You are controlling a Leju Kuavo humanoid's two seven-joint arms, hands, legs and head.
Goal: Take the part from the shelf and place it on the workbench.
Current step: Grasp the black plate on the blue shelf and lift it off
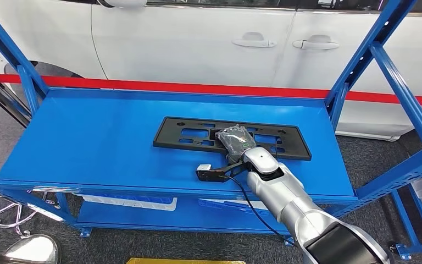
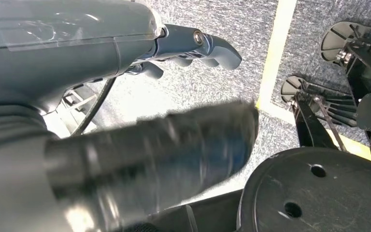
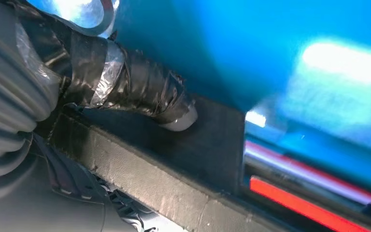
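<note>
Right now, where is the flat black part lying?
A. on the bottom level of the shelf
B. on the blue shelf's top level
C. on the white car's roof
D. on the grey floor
B: the flat black part lies flat on the blue shelf top level, with the right hand gripping its edge, fingers wrapped in dark tape.

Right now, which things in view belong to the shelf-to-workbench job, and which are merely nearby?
Job:
black plastic part, lying flat on the blue shelf
right hand, gripping the part's edge
left hand, hanging over the floor

Just nearby:
white car behind the shelf
chrome stool base
</note>
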